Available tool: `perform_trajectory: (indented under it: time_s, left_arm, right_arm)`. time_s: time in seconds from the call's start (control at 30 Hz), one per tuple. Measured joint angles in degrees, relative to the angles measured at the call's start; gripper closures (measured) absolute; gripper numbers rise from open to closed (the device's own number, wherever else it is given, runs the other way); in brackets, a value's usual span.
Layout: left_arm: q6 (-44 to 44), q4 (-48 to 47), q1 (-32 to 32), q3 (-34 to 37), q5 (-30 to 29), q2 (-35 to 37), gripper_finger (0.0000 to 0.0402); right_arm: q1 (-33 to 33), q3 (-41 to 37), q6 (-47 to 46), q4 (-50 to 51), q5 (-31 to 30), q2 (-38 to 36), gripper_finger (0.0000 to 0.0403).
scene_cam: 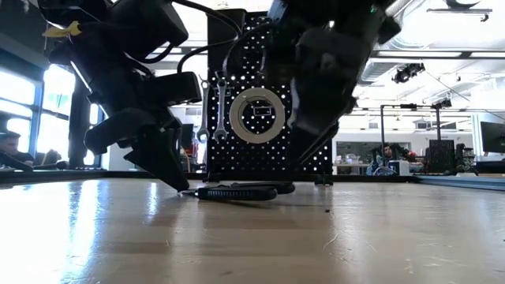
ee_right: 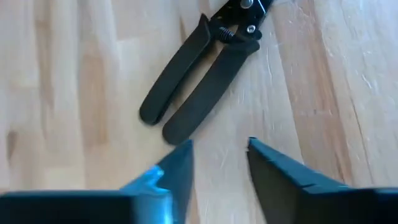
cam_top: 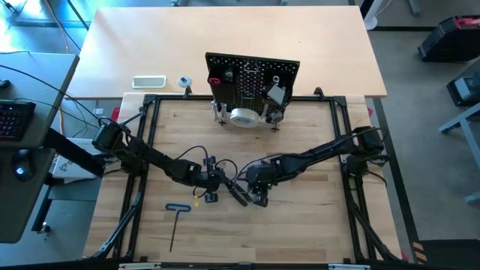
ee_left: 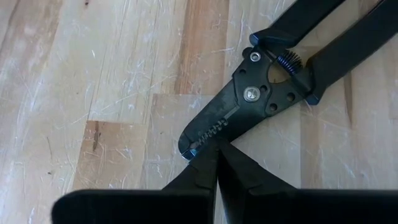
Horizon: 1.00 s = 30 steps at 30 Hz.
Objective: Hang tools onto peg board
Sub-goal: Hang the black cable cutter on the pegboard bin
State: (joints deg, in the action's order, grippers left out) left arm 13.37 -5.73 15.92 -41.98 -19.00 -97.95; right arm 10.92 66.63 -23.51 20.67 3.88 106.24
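Pliers (ee_left: 261, 93) lie flat, left gripper's tips at their nose; open wood around.

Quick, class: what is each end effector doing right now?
Left end effector: closed, tips at the pliers nose, holding nothing.
Right end effector: open, empty, near the pliers' handles.

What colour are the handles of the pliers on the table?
Black, both handles of the pliers; the right wrist view shows them best.

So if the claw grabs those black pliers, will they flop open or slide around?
The black metal pliers with long dark handles can swing at the pivot. A spring between the handles likely pushes them apart when gripped. Lying flat on the smooth wooden table, they may skid if nudged, but shouldn't roll.
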Motion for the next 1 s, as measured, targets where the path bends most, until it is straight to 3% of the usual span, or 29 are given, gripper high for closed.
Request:
perform_trajectory:
  time_s: [0.13,0.27,0.43,0.57,0.63,0.8,1.0]
  left_arm:
    - [0.0,0.0,0.0,0.0,0.1,0.0,0.0401]
    - [0.0,0.0,0.0,0.0,0.2,0.0,0.0401]
    - [0.0,0.1,0.0,0.0,0.2,0.0,0.0401]
    - [0.0,0.4,0.0,0.0,0.3,0.0,0.0401]
    - [0.0,0.5,0.0,0.0,0.3,0.0,0.0401]
    - [0.0,0.9,0.0,0.0,0.4,0.0,0.0401]
    - [0.0,1.2,0.0,0.0,0.4,0.0,0.0401]
  right_arm:
    - [0.4,0.0,0.0,2.9,1.5,-2.6,0.0194]
    - [0.3,-4.6,-3.7,-3.1,8.0,-3.5,0.0166]
    - [-0.2,-17.7,-15.4,-25.1,13.0,-3.8,0.0163]
    - [-0.5,-28.0,-26.9,-48.5,10.4,-3.8,0.0163]
    - [-0.8,-31.3,-31.1,-55.3,8.3,-3.8,0.0163]
    - [-0.8,-33.2,-35.6,-57.7,6.2,-3.9,0.0162]
    - [-0.8,-28.9,-35.3,-50.8,4.7,-3.9,0.0162]
